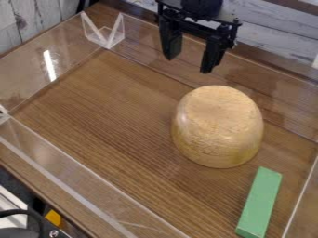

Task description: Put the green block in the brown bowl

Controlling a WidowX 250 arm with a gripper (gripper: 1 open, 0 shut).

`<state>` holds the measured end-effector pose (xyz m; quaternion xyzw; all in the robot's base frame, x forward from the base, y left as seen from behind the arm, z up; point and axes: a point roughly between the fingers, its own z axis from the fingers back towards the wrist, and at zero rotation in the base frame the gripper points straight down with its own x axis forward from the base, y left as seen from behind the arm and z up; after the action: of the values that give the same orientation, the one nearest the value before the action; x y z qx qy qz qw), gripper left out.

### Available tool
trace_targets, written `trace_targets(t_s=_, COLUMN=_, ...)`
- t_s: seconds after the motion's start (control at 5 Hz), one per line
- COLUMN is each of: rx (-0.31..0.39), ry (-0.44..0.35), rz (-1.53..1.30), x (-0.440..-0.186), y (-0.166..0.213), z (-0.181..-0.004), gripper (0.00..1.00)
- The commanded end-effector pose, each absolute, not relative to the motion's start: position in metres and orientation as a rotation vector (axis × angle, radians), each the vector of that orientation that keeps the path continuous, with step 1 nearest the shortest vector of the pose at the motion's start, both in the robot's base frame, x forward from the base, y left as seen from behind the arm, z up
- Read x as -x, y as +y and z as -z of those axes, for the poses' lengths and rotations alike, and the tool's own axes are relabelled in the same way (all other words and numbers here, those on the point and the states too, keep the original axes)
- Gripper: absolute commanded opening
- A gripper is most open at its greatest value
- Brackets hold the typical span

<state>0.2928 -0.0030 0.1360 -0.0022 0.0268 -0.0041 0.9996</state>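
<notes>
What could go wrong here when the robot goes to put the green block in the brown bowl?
The bowl looks upside down, so the block might just slide off its rounded top. The block also lies close to the tray's side, so the open gripper could bump that edge while reaching for it.

Glare: pale, streaky, left of bowl [218,126], toward tray edge
Shadow: soft, faint, around bowl
Brightness: moderate, even near bowl
Sharpness: soft, low-resolution, grain near bowl smeared
</notes>
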Motion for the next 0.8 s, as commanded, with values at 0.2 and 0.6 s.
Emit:
trace_targets(t_s=0.2, rx=-0.003, ry=0.066, rz=0.023, x=-0.289, y=-0.027, z=-0.117, gripper=1.00)
trace_targets(t_s=0.6, rx=-0.008, ry=0.064, rz=0.007, x=-0.288, y=-0.094, z=-0.107, gripper=1.00)
